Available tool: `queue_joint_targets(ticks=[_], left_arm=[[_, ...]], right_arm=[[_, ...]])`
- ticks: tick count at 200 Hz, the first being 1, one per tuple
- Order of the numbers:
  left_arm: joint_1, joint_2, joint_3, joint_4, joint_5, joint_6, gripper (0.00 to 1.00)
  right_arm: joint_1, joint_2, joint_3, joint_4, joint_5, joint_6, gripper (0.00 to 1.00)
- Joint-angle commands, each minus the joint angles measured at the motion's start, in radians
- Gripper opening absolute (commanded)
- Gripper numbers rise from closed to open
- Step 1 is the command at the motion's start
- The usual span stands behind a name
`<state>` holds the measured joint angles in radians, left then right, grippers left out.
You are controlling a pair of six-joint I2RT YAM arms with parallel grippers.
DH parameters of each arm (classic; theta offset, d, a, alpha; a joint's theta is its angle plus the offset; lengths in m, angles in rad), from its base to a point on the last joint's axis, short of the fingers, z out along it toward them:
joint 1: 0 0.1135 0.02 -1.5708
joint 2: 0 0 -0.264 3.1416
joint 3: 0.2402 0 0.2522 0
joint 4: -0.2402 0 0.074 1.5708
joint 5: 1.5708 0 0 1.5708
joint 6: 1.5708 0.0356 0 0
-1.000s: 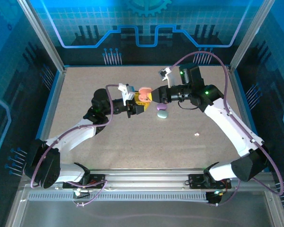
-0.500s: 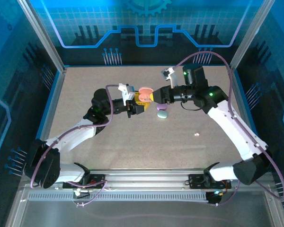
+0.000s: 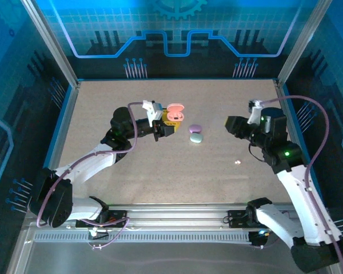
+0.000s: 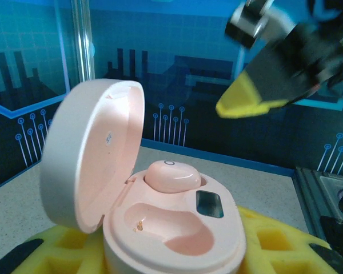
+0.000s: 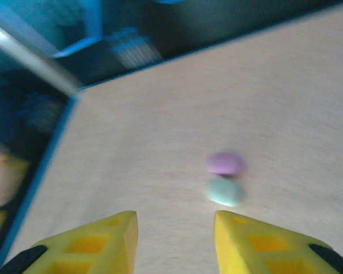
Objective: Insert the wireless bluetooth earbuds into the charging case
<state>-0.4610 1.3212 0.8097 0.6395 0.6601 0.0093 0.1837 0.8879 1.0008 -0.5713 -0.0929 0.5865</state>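
Backing away from the case, your right claw (image 5: 174, 240) now hangs open and empty, so one smooth pink earbud (image 4: 172, 176) looks seated. Just ahead of it lie a matte purple pebble case (image 5: 226, 163) and a mint pebble case (image 5: 224, 191). Beyond them, your left claw (image 3: 170, 124) clamps the glossy charging case (image 4: 177, 228), lid up, with one socket bare.

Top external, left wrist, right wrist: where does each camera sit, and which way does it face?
Top external: above and behind the arm bases, looking down on the table; left gripper and right gripper show.
Left wrist: on the left arm, looking along its yellow fingers at the open pink charging case they clamp.
Right wrist: on the right arm, looking down past the open right gripper at the purple case and mint case.
Shared: top external and right wrist both show those two cases.
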Motion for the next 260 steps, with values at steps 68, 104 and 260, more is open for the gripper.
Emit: queue_joint_targets(ticks=[68,104,260], left_arm=[[-0.009,-0.034,-0.006,0.054,-0.005,0.02,0.29],[-0.011,-0.037,-0.005,0.045,-0.01,0.025,0.29],[-0.012,-0.032,0.011,0.012,-0.007,0.038,0.29]], right_arm=[[-0.308,0.247,-0.341,0.014,-0.155,0.2,0.45],[-0.304,0.281,-0.363,0.007,-0.091,0.219,0.49],[-0.283,0.462,-0.342,0.086,-0.089,0.195,0.51]])
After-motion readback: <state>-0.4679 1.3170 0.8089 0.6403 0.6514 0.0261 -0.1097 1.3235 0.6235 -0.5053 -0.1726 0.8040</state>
